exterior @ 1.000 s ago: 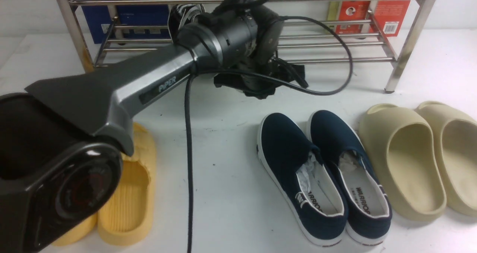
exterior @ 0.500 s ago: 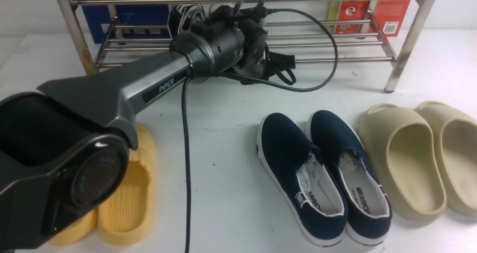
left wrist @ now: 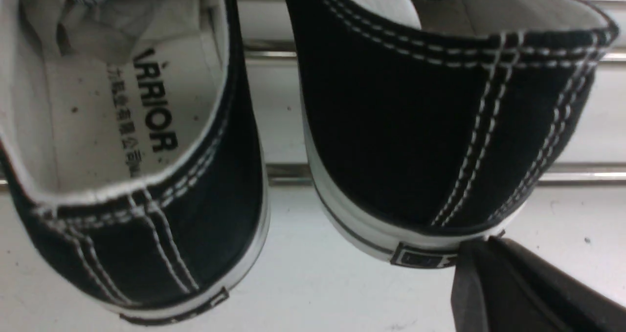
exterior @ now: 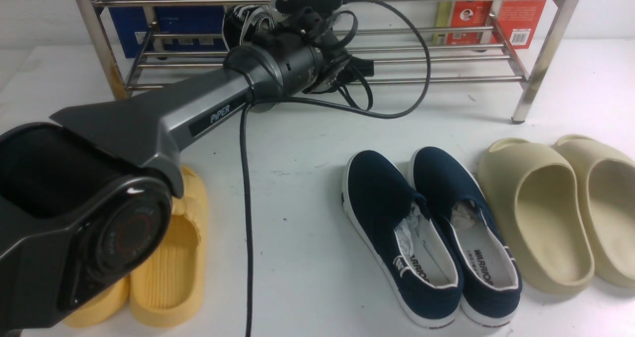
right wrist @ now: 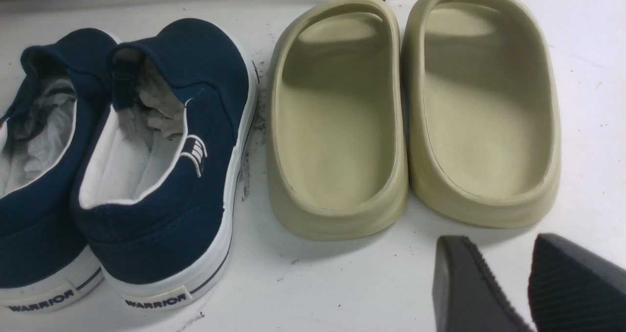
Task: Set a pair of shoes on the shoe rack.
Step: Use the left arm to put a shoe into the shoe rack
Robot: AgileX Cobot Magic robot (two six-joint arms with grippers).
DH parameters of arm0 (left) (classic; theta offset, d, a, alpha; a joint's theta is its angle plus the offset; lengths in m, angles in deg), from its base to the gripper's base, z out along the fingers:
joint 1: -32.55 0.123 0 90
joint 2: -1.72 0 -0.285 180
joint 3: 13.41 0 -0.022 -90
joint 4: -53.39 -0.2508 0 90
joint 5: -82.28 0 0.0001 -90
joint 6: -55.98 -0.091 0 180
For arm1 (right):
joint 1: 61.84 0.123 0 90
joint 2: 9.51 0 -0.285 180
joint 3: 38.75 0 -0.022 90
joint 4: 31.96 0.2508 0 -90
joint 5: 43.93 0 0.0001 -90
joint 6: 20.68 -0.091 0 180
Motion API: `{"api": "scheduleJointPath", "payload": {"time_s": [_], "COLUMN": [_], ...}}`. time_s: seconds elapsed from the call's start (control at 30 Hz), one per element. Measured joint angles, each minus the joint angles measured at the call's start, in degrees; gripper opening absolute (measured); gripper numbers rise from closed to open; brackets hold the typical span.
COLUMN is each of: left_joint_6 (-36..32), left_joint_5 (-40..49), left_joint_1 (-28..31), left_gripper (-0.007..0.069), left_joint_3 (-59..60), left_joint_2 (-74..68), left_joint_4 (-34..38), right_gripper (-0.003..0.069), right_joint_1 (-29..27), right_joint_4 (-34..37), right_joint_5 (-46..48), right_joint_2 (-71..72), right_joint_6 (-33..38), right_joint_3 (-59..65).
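The two black sneakers stand heel-out on the lower rails of the steel shoe rack. In the left wrist view, one sneaker shows its grey insole. The other sneaker is beside it, and rails run under both. My left gripper is shut and empty, its tip against that second sneaker's heel sole. In the front view my left arm's wrist hides the gripper, and only part of a sneaker shows behind it. My right gripper is open and empty above the table.
Navy slip-ons sit at centre front, beige slides to their right and yellow slides under my left arm. A blue box and a red box stand behind the rack. A black cable hangs from the arm.
My left arm has reached further toward the rack and its wrist has turned, so the gripper end now sits at the lower shelf. The other shoes have not moved.
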Motion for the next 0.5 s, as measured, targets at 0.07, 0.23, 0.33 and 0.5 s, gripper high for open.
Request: {"api": "scheduleJointPath", "payload": {"time_s": [0.07, 0.23, 0.33, 0.5], "left_joint_6": [0.64, 0.94, 0.54, -4.23], "left_joint_5": [-0.37, 3.66, 9.14, 15.13], "left_joint_1": [0.00, -0.11, -0.49, -2.31], "left_gripper": [-0.0013, -0.0013, -0.0013, -0.0013], "left_joint_3": [0.00, 0.00, 0.00, 0.00], "left_joint_2": [0.00, 0.26, 1.54, 5.20], "left_joint_4": [-0.72, 0.00, 2.77, 8.20], "right_gripper": [0.0239, 0.0239, 0.0239, 0.0239], "right_joint_1": [0.00, 0.00, 0.00, 0.00], "right_joint_4": [0.00, 0.00, 0.00, 0.00], "right_joint_5": [0.00, 0.00, 0.00, 0.00], "right_joint_2": [0.00, 0.00, 0.00, 0.00], "right_joint_6": [0.00, 0.00, 0.00, 0.00], "right_joint_3": [0.00, 0.00, 0.00, 0.00]}}
